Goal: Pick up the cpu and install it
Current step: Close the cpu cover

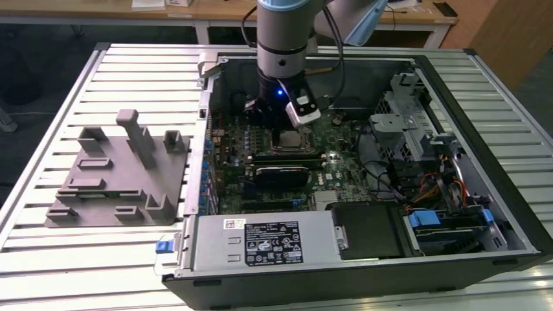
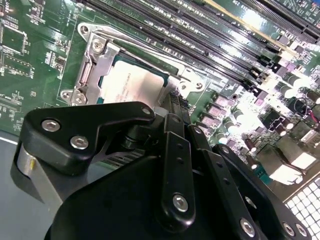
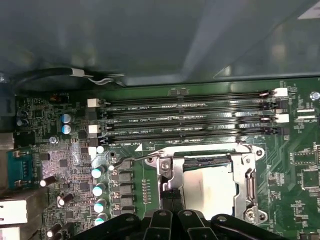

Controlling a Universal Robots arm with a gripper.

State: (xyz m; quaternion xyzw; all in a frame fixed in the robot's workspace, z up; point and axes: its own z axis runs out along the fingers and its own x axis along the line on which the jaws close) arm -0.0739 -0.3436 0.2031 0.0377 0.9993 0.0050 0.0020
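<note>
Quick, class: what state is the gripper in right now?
Gripper: shut; it hangs close over the socket, where the cpu lies.

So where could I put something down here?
Bare slatted table behind and in front of the grey fixture, plus a strip past the computer case at the exterior view's right. Inside is crowded: gripper over cpu.

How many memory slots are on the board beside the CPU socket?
8: parallel memory slots four on each side of the socket, all empty. None looks hidden.
</note>
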